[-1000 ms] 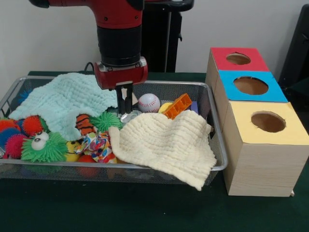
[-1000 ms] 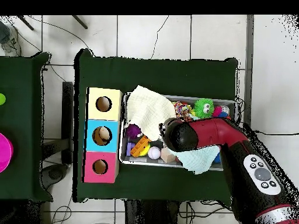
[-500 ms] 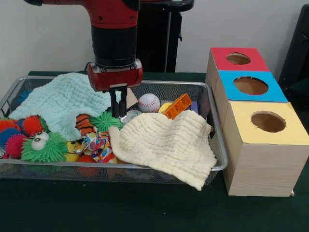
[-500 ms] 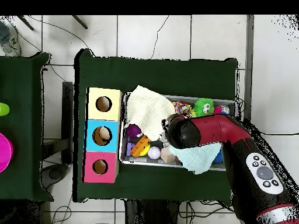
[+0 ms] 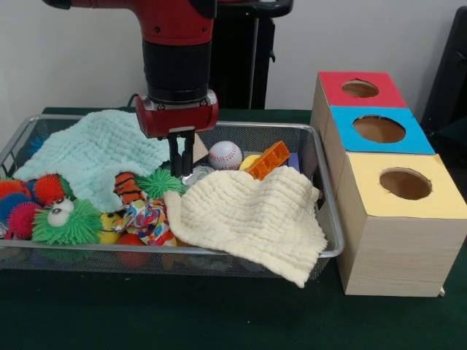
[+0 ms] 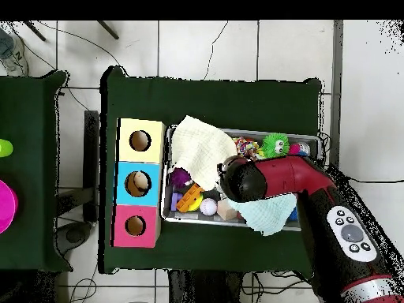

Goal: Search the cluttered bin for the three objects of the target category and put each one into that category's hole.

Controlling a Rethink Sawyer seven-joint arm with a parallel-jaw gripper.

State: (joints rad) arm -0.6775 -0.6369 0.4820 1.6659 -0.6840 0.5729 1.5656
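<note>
Three holes wait on the box beside me, red (image 5: 360,88), blue (image 5: 379,129) and yellow (image 5: 406,184), and I can't tell from here which category is mine to fill. My pincer (image 5: 182,166) hangs low over the middle of the wire bin (image 5: 330,219), fingers drawn close together with only a thin gap, holding nothing that I can see. The tips sit just above a small silvery round thing (image 5: 195,176); whether they touch it I cannot say, the angle is poor.

Round about: a baseball (image 5: 225,154) just beside, an orange block (image 5: 267,160) leaning next to it, a green spiky ball (image 5: 160,182) near my tips, and the cream cloth (image 5: 252,219) draped over the bin's front rim. A mint cloth (image 5: 98,151) covers the other end, so targets may well be buried under either one.

Risks, as I judge them: with the fingers this narrow I could push the silvery piece down among the toys instead of straddling it. Come down off-centre and I snag the cream cloth's edge and drag it up with me. The baseball could roll off if nudged.
</note>
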